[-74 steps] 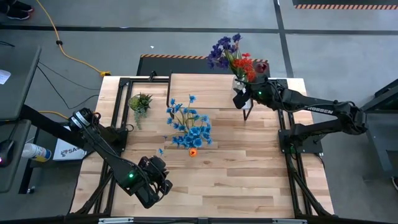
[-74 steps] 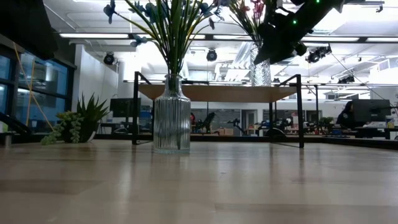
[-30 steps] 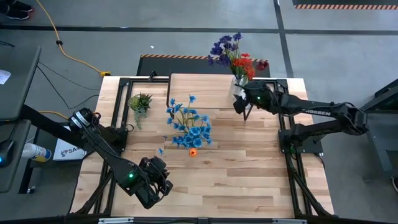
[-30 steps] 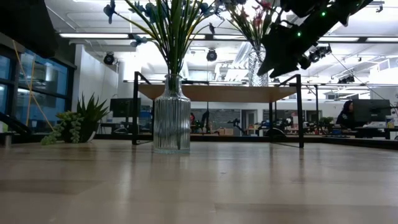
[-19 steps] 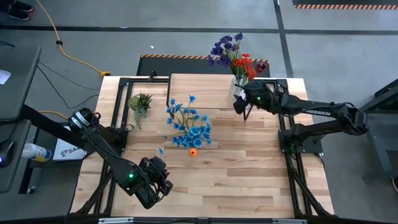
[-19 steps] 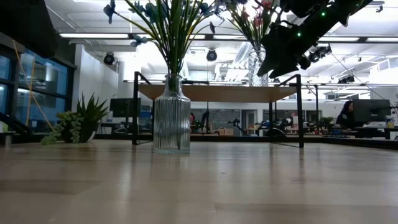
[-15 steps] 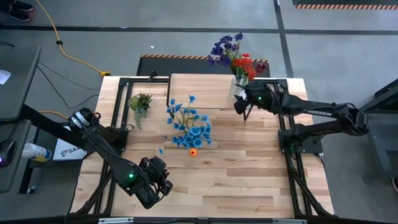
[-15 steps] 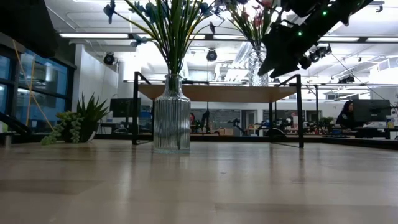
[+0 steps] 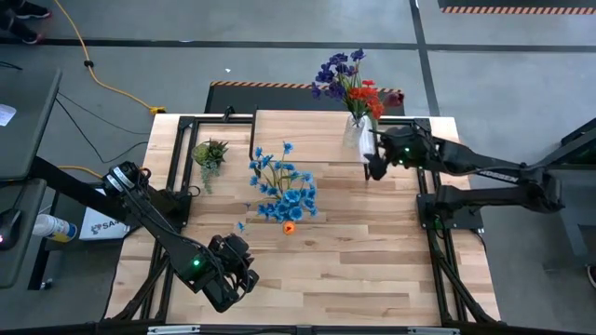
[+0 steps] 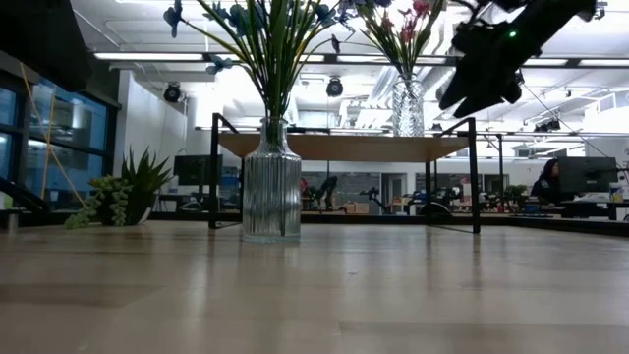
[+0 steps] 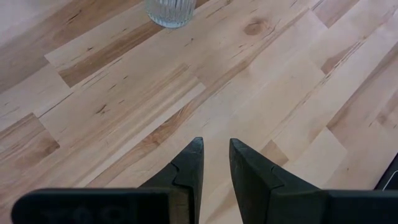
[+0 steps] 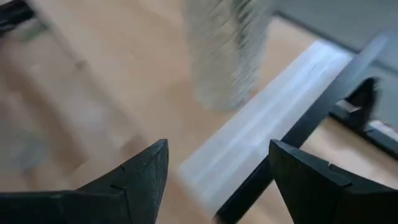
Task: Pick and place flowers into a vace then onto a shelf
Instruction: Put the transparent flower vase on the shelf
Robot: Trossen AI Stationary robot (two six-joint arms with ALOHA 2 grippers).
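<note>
Right end effector [image 9: 370,160] [image 12: 217,180] open and empty, now drawn back from vase [image 9: 355,131] [image 10: 408,105] toward desk's [image 9: 372,261] right edge. Vase with red and purple flowers [image 9: 350,82] left standing free on shelf [image 9: 298,126] [image 10: 339,147], near its right end. Left end effector [image 9: 244,279] [image 11: 214,165] unmoved at desk's near-left, fingers narrowly apart, holding nothing. Blue flowers [image 9: 284,191] in ribbed vase [image 10: 271,182] mid-desk; potted plant [image 9: 210,154] further left.

Two vases [image 10: 271,182] [image 10: 408,106], two bouquets [image 9: 284,191] [image 9: 351,84], one plant [image 9: 209,153].
</note>
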